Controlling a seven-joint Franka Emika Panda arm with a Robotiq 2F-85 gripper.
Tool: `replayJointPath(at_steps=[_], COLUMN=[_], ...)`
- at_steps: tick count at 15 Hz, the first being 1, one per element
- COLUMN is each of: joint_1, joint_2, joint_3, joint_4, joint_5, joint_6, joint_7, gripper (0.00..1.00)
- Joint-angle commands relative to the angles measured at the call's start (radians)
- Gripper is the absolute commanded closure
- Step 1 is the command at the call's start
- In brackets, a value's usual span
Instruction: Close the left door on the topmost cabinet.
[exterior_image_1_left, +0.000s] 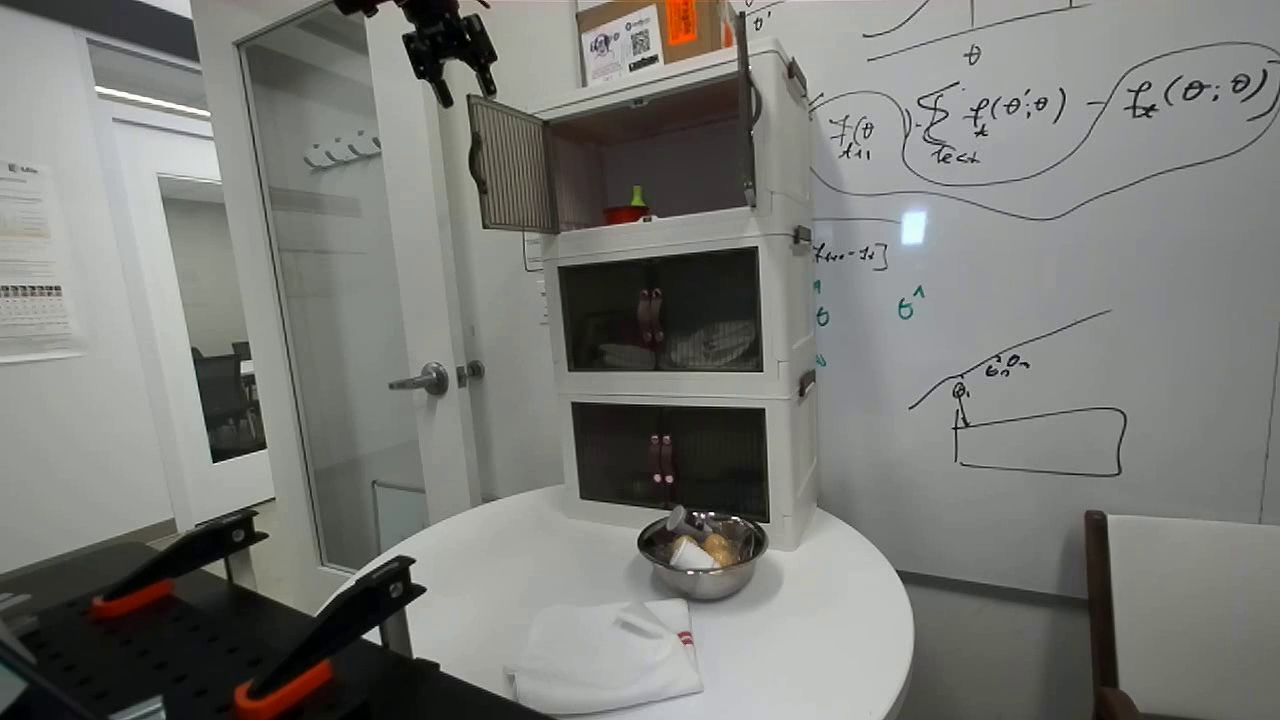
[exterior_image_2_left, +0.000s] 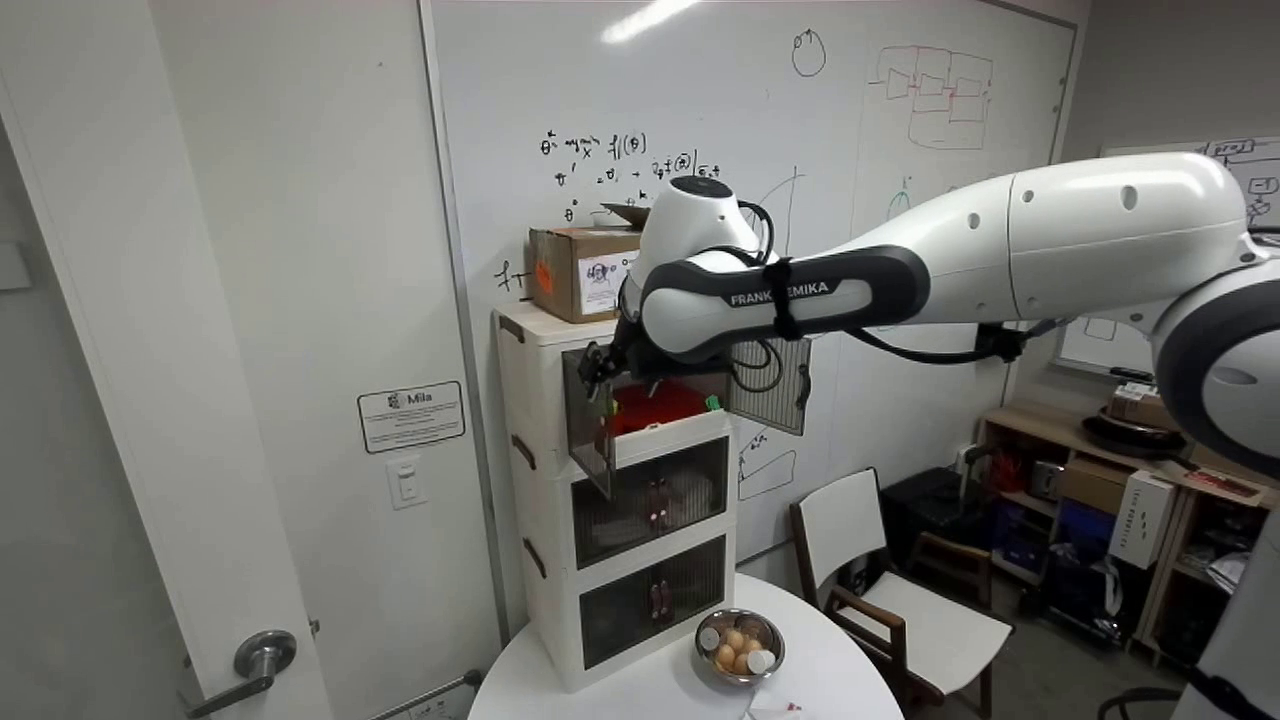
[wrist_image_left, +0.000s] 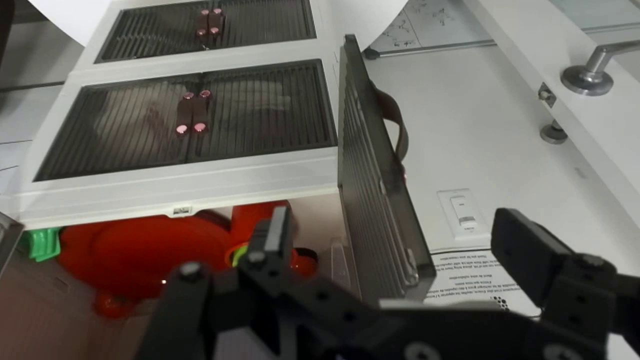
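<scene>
Standing open on the nine o'clock side of the topmost cabinet (exterior_image_1_left: 785, 150), the left door (exterior_image_1_left: 515, 165) shows us its ribbed face in an exterior view. The claw (exterior_image_1_left: 467, 93) hangs at eleven o'clock from that door; whether they touch, we cannot tell. In the wrist view its fingers (wrist_image_left: 525, 255) stand apart, the door seen between them. Below, at six o'clock, a bowl (exterior_image_1_left: 710, 587) sits on the surface (exterior_image_1_left: 830, 610).

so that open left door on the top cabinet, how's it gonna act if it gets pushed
The left door looks like a thin, ribbed panel, so it's probably light yet stiff. Joined to the topmost cabinet along one upright edge, it should swing rather than slide.
</scene>
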Motion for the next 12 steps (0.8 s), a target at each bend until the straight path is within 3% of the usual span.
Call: replayJointPath(at_steps=[1,8,12], joint_1=[0.036,0.072,0.086], joint_2=[0.057,0.097,0.105], joint_3=[-0.024,-0.059,-0.079], joint_4=[0.078,0.099,0.1], joint_5=[-0.117,-0.507,-0.667], joint_6=[0.033,-0.022,-0.081], joint_7=[0.097,0.329,0.462], gripper=[0.0,0.0,0.0])
